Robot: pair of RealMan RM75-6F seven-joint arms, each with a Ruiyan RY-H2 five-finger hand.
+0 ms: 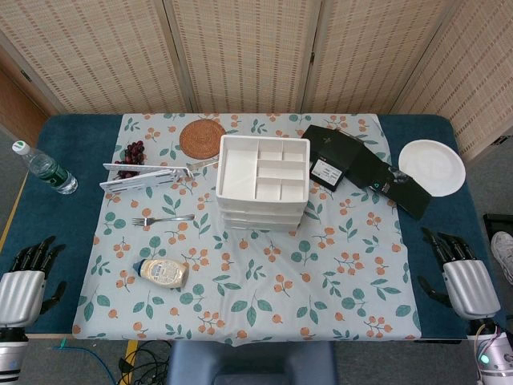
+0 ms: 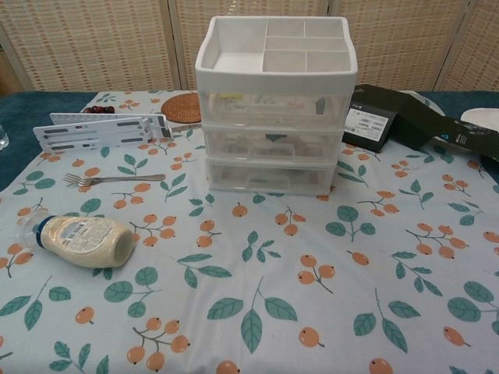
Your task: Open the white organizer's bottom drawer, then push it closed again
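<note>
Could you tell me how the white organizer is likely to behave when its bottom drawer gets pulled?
The white organizer looks like thin, light plastic, so it may slide on the tablecloth. It stands tall on a modest base, so a pull might tip it forward slightly.

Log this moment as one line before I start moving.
stage: pre-reach | bottom drawer: closed | white organizer: mid-table | left hand: open, near edge | right hand: open, near edge

I seem to be in a staged indoor test room: woven folding screens [image 1: 240,48] wall off my table [image 1: 76,136], a fruit-print cloth [image 1: 264,281] covers it, and cables [image 1: 144,357] trail on the floor.
</note>
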